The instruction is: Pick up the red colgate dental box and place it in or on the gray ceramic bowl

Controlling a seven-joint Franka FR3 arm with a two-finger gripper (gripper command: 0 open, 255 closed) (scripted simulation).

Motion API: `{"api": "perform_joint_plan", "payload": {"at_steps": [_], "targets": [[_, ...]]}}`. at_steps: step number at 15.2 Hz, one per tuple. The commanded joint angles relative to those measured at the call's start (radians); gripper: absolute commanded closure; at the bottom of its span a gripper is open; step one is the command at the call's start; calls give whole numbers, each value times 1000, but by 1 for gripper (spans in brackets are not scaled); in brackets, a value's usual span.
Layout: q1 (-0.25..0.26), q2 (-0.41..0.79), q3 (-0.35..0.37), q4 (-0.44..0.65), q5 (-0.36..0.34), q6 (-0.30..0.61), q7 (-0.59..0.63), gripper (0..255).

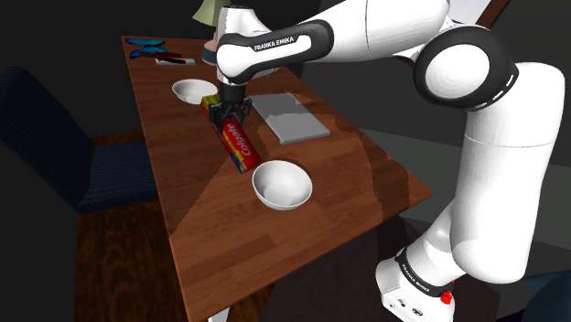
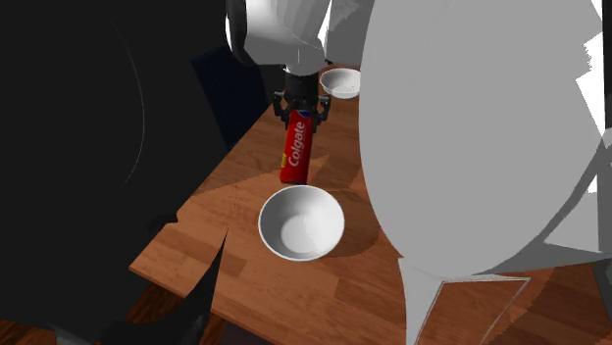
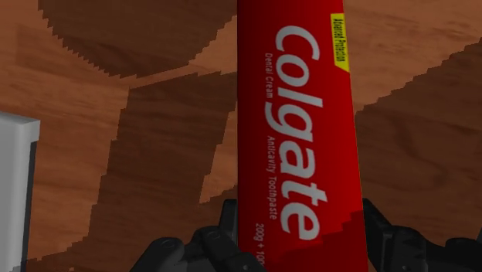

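Gripper (image 3: 297, 243) fingers (image 3: 197, 249) are clamping one end of the red box (image 3: 297, 116), which is hanging tilted just beside the near bowl (image 1: 282, 186); you are completing the pick, with placement not yet done.

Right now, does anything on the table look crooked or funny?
Only the long red Colgate box: the black gripper clasps one end, so it tilts down toward the round white bowl. Nothing looks spilled or broken.
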Motion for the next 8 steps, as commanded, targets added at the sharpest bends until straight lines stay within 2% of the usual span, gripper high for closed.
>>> {"api": "perform_joint_plan", "payload": {"at_steps": [1,7,8], "targets": [[-2,-12,0,11,1,-22,-2,255],[-2,-35,1,48,3,-82,-3,255],[-5,-80,3,-19,7,-60,-3,255]]}}
